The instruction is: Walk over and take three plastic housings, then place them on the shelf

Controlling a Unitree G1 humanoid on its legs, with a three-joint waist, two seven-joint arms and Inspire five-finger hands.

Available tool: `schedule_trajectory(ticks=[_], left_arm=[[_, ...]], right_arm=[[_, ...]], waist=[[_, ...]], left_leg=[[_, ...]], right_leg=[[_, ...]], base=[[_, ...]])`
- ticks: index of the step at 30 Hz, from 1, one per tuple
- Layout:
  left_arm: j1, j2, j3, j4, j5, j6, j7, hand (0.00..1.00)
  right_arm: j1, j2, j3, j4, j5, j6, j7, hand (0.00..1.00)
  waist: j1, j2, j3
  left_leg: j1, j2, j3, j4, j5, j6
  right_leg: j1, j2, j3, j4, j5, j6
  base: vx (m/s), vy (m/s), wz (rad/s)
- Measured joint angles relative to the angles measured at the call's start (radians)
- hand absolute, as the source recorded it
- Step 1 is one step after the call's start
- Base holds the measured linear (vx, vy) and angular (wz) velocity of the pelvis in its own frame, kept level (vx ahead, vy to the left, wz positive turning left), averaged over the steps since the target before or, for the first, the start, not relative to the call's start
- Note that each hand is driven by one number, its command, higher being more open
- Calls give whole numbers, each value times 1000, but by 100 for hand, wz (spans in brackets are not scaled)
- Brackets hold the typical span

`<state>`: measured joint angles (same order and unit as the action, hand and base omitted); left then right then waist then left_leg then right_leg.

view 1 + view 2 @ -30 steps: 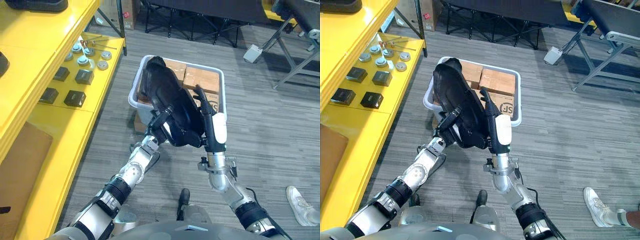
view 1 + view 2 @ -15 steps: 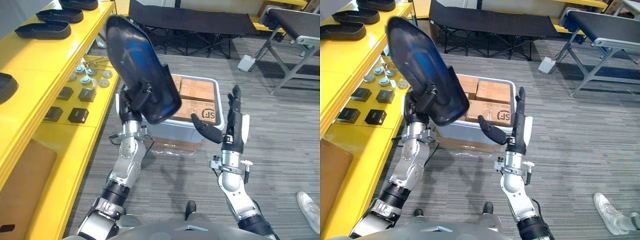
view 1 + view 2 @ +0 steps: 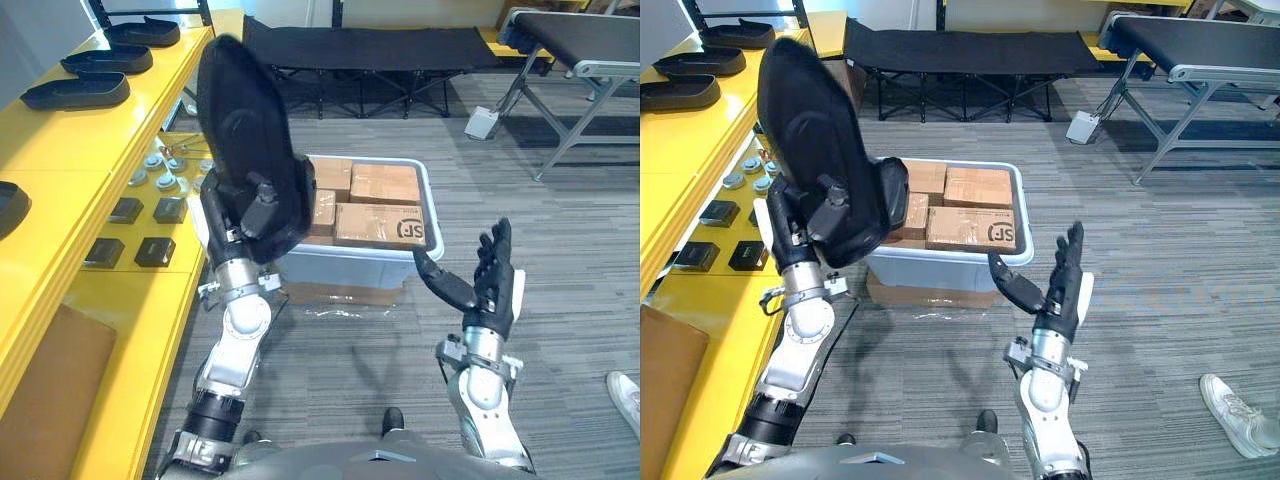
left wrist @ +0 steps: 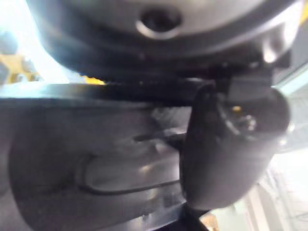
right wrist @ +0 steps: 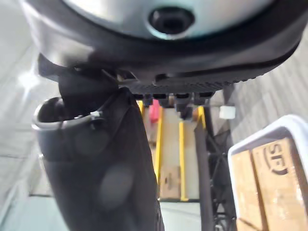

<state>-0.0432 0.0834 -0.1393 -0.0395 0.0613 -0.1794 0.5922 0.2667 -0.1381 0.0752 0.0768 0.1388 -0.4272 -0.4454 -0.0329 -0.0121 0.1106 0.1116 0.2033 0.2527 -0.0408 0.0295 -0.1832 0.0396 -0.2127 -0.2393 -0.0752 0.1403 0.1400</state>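
Left robot hand [image 3: 232, 215] is clamped on the lower end of a large black oval plastic housing [image 3: 243, 125], thumb curled over its face and fingers behind the rim; the left wrist view shows the thumb [image 4: 216, 144] pressed against the shell. The housing stands upright in the air, between the long yellow shelf [image 3: 60, 140] and a pale grey plastic crate [image 3: 340, 272] packed with brown cardboard boxes [image 3: 380, 225]. Right robot hand [image 3: 492, 285] is empty, fingers straight and spread, in front of the crate and well apart from the housing. We judge the shell thin-walled, stiff and light for its size, since one hand carries it by one end. Its face looks glossy, so likely slick; we would trust a hold on the rim, where fingers can hook the lip, over a pinch on the flat. Most of its length stands above the hold, so it may twist in the grip as the arm turns to the shelf. Similar black shells [image 3: 75, 92] lie flat on the shelf's upper level. We would mind the thin edge against the shelf's lip.
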Motion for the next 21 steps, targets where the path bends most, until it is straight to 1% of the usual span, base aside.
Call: schedule_trajectory(ticks=[1,3,4,5,6,8,9,10,11,12,13,14,15,16,18,19,21], left_arm=[[21,0,14,-11,-64,-15,-28,0],[79,1,41,-42,-223,-57,-141,0],[98,4,44,-57,-247,-63,-162,0],[135,8,51,-92,-292,-68,-203,0],[168,12,63,-116,-345,-86,-251,0],[208,13,94,-144,-368,-106,-297,0],[226,13,121,-163,-366,-107,-310,0],[235,14,135,-174,-366,-108,-312,0],[254,14,167,-202,-367,-109,-313,0],[261,14,198,-222,-367,-116,-311,0],[264,14,212,-234,-367,-120,-311,0],[278,14,237,-259,-367,-130,-312,0],[292,13,256,-280,-367,-136,-312,0],[298,12,262,-285,-367,-143,-312,0],[333,7,282,-292,-365,-161,-311,0],[353,5,289,-293,-365,-167,-312,0],[409,-9,312,-310,-366,-174,-319,0]], right_arm=[[9,1,-9,18,16,9,6,100],[23,8,-28,59,35,24,29,100],[25,10,-31,67,34,26,30,100],[28,14,-34,76,35,29,35,100],[30,17,-37,76,45,28,52,100],[29,16,-39,76,90,28,93,100],[28,16,-46,76,154,28,147,100],[28,15,-49,76,188,28,175,100],[26,15,-52,77,236,30,228,100],[25,14,-47,77,275,32,278,100],[21,13,-46,77,289,37,303,100],[8,9,-30,78,311,52,338,100],[-9,1,7,81,306,60,354,100],[-21,-8,32,83,300,64,355,100],[-82,-28,127,106,281,79,371,100],[-111,-25,158,123,266,83,375,100],[-165,-13,227,157,257,89,383,100]], waist=[[0,0,0],[0,0,0],[1,1,0],[3,1,-1],[4,3,-2],[11,9,-6],[21,15,-10],[28,18,-11],[36,23,-14],[43,27,-17],[50,27,-17],[65,28,-18],[82,29,-18],[97,29,-18],[140,31,-24],[155,30,-27],[200,28,-30]], left_leg=[[0,0,2,0,-1,0],[0,0,2,0,-2,1],[0,0,2,0,-2,0],[0,0,1,1,-3,0],[0,0,-1,2,-3,0],[0,0,-5,4,-5,1],[-1,0,-11,5,-10,5],[-2,0,-13,6,-11,8],[-11,0,-25,12,-12,8],[-36,0,-55,26,-13,9],[-45,-1,-72,32,-13,10],[-70,-1,-108,42,-10,11],[-88,-3,-150,43,-4,12],[-96,-5,-171,43,-1,9],[-117,-11,-235,38,14,9],[-125,-15,-259,38,15,7],[-139,-28,-313,38,21,6]], right_leg=[[-1,0,1,0,0,0],[-1,0,1,0,0,0],[-1,0,1,0,0,0],[-1,0,1,0,0,0],[0,0,0,0,0,0],[4,0,-4,-1,-1,-1],[5,0,-8,-1,-2,-1],[6,0,-10,-1,-2,-2],[10,-2,-23,-2,-3,-3],[17,-5,-54,-2,-7,-5],[20,-5,-69,-2,-7,-5],[28,-6,-104,-3,-10,-7],[41,-6,-144,-3,-15,-6],[50,-6,-164,-3,-17,-4],[70,-6,-227,-3,-29,-2],[81,-6,-251,-3,-33,0],[107,-10,-305,-3,-46,7]], base=[[1,12,-5],[0,0,0],[0,0,0],[0,0,0],[0,0,0],[-25,8,4],[-25,8,6],[-26,8,12],[-38,5,36],[-33,3,50],[-29,-2,72],[-12,-6,86],[-13,-6,92],[-10,-11,98],[-19,-11,85],[-14,-11,81],[7,-13,80]])
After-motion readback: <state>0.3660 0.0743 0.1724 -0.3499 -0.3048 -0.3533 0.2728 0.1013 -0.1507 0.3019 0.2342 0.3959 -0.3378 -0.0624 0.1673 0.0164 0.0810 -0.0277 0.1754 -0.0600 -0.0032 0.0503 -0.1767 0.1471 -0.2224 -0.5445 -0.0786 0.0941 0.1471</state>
